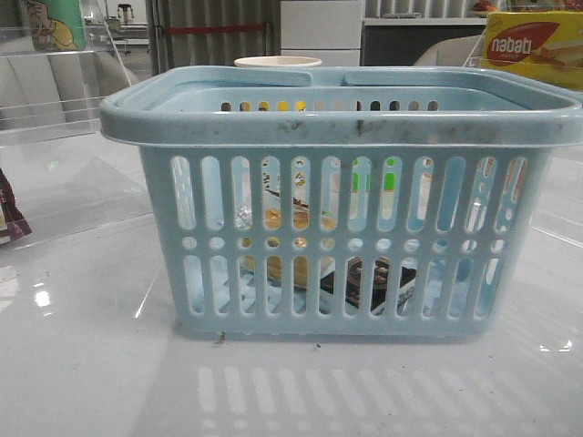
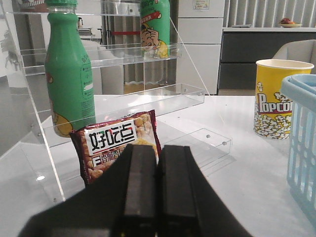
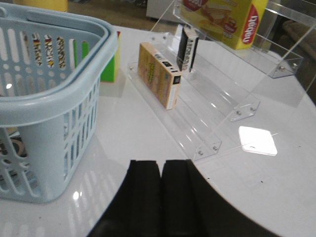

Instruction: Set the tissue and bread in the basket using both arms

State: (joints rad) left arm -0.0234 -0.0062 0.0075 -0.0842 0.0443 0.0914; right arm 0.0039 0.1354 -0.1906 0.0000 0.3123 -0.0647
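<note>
The light blue basket (image 1: pixel 342 200) fills the middle of the front view. Through its slots I see the golden-brown bread (image 1: pixel 287 218) at the left inside and the black tissue packet (image 1: pixel 369 280) lying on the basket floor. The basket's edge also shows in the left wrist view (image 2: pixel 301 143) and the right wrist view (image 3: pixel 54 94). My left gripper (image 2: pixel 158 163) is shut and empty, left of the basket, facing a dark red snack packet (image 2: pixel 116 145). My right gripper (image 3: pixel 161 170) is shut and empty, right of the basket. Neither gripper shows in the front view.
A clear acrylic shelf (image 2: pixel 123 106) with green bottles (image 2: pixel 69 74) stands at the left. A yellow popcorn cup (image 2: pixel 276 98) stands behind the basket. At the right, another clear shelf (image 3: pixel 217 113) holds a tan box (image 3: pixel 158 74) and the yellow nabati box (image 3: pixel 227 19).
</note>
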